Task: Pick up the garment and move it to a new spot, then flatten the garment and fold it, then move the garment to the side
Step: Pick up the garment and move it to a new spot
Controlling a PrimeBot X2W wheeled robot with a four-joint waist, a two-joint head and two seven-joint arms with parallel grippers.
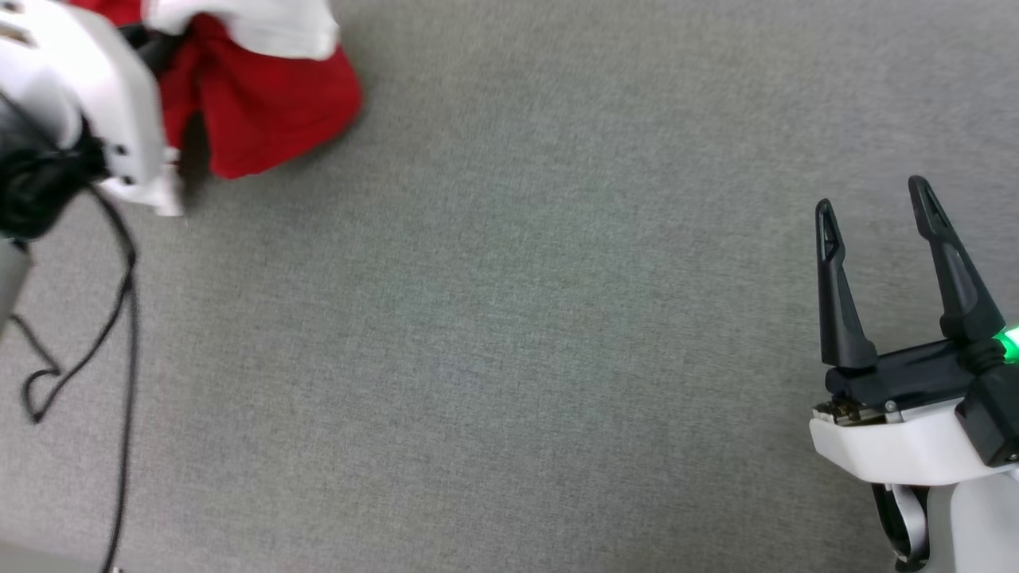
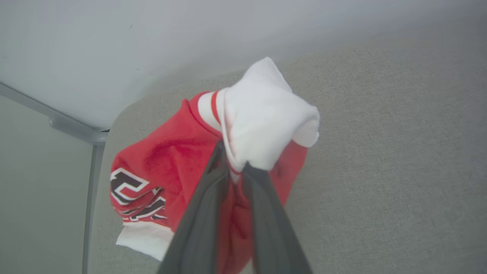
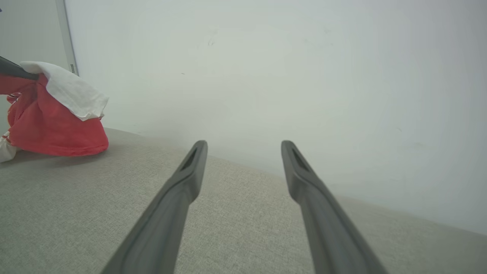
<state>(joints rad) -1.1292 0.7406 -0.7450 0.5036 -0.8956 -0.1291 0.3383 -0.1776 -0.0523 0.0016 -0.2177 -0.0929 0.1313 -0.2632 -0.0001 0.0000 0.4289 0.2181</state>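
While your left gripper (image 2: 233, 161) is pinched tight on the red basketball T-shirt (image 2: 167, 160), bunched at the far left corner of the grey table (image 1: 509, 334), your right gripper (image 1: 873, 195) hangs wide open over its right side, empty.

At my left gripper's (image 2: 233, 164) dark grey fingers (image 2: 198, 228), the garment (image 2: 171, 160) is red with white sleeves, red-and-white striped trim and black white-outlined lettering, on a grey woven surface (image 2: 380, 171).

The left arm's glossy white shell (image 1: 95, 103) shows dark screws, a loose black cable (image 1: 127, 318) beside it. The right gripper (image 1: 870, 192) has a green light (image 1: 1009, 346) and two long black tapered fingers (image 1: 840, 310), slotted near the tips.
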